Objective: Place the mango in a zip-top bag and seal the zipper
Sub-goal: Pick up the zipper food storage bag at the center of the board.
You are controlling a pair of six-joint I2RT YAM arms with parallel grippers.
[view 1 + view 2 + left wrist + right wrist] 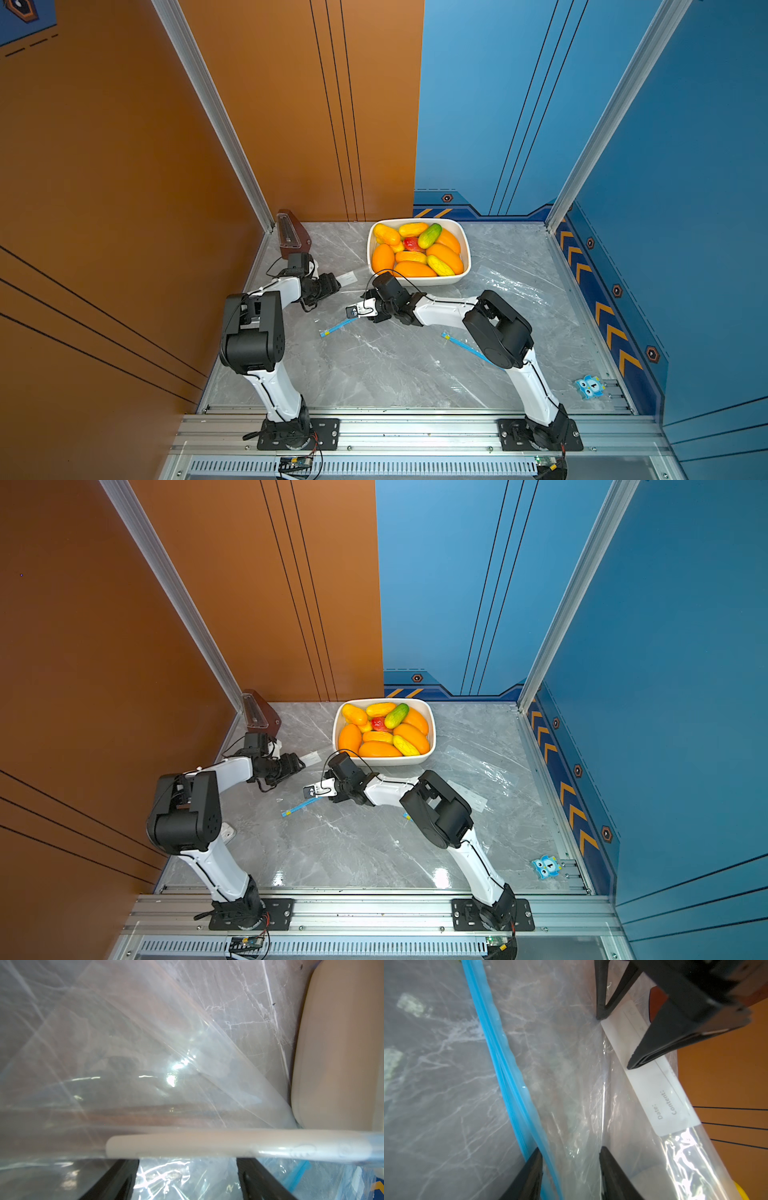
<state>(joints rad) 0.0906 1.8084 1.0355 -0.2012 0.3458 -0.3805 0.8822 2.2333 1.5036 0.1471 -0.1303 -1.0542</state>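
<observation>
Several orange, yellow and green mangoes (pixel 444 255) lie in a white bowl (pixel 432 281) at the back of the table. A clear zip-top bag with a blue zipper strip (pixel 332 329) (pixel 508 1076) and a white label (pixel 660 1093) (pixel 207 1142) lies in front of the bowl. My left gripper (pixel 338 286) (pixel 187 1167) is open and low over the label end, with film between its fingers. My right gripper (pixel 351 311) (pixel 571 1149) is open too. It straddles the blue zipper and the film beside it. No mango is in the bag.
A second clear bag (pixel 515 286) with a blue zipper (pixel 461 345) lies to the right, partly under my right arm. A brown block (pixel 293 235) stands at the back left corner. A blue owl toy (pixel 589 386) sits at the front right.
</observation>
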